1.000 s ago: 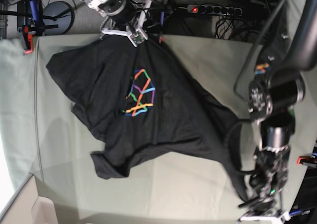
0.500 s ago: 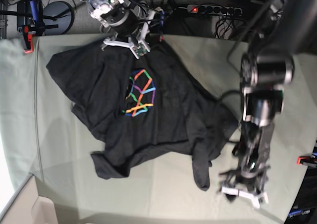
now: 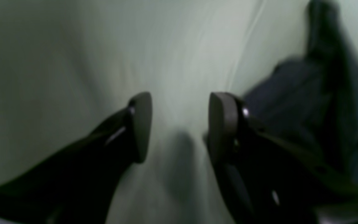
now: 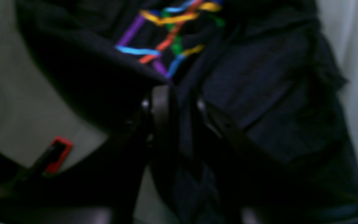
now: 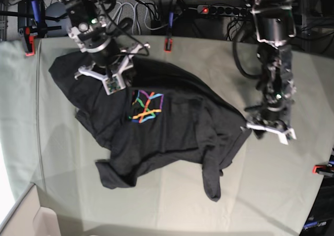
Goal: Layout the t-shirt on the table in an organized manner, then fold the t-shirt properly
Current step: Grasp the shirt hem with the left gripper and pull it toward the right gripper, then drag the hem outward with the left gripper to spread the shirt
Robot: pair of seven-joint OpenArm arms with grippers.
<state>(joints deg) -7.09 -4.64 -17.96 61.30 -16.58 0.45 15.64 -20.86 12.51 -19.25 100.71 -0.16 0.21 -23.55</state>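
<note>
My left gripper gapes empty beside the t-shirt, my right gripper still pinches cloth: regrasp edges and spread evenly.

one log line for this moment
left gripper: open, empty, beside shirt edge | right gripper: fabric between fingers near logo | shirt: crumpled, unfolded

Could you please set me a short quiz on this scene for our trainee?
1. True or false: the left gripper holds the t-shirt.
2. Where is the right gripper? A: over the t-shirt, near the logo. B: over bare cloth. C: off the table.
3. Fill in: the logo faces ____.
Key: 1 false, its jaws stand apart with nothing between them; 2 A; 3 up.
</note>
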